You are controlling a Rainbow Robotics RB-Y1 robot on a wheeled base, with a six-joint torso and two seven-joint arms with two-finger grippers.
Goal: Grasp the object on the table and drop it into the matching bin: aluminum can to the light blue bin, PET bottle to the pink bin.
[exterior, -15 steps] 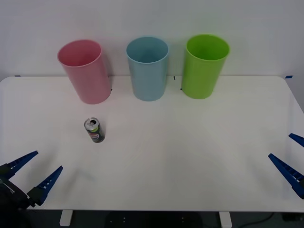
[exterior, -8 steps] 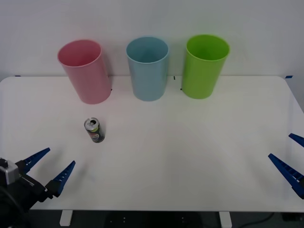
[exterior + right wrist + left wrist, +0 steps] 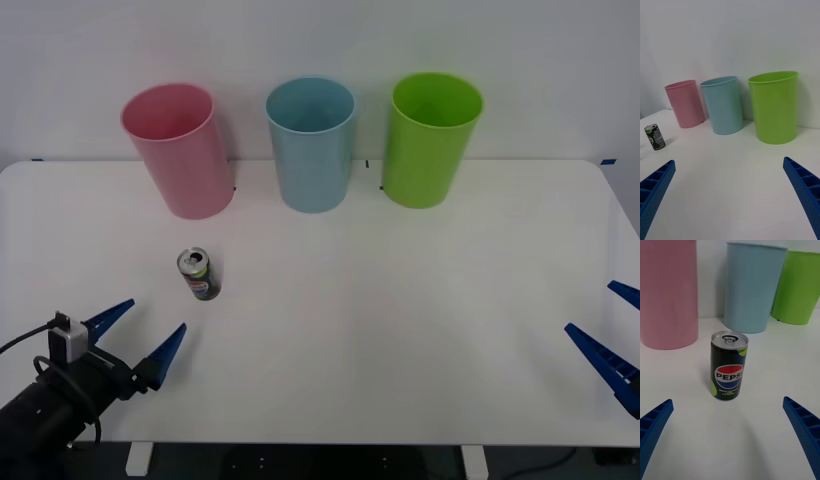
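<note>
The white counter [image 3: 400, 330] is wide and flat, with rounded corners, and it carries everything. At its far edge, near the wall, three tall plastic bins stand upright in one row: the pink bin [image 3: 180, 150] on the left, the light blue bin [image 3: 312, 145] in the middle and the lime green bin [image 3: 430, 140] on the right, each one close to the next but not touching. The left pincer [image 3: 141, 340] is low over the near left corner of the counter, with its two blue ribbed fingers spread wide apart and nothing between them; it points toward the can. The right pincer [image 3: 612, 330] is at the near right edge of the counter, well apart from the can and the bins, and its fingers are also spread wide and hold nothing. The aluminum can [image 3: 199, 274] is the smallest thing: it stands upright on the counter in front of the pink bin, between this bin and the left pincer, touching neither. In the left wrist view the can [image 3: 729, 365] is dark with green patches, a Pepsi logo and a silver pull-tab top
</note>
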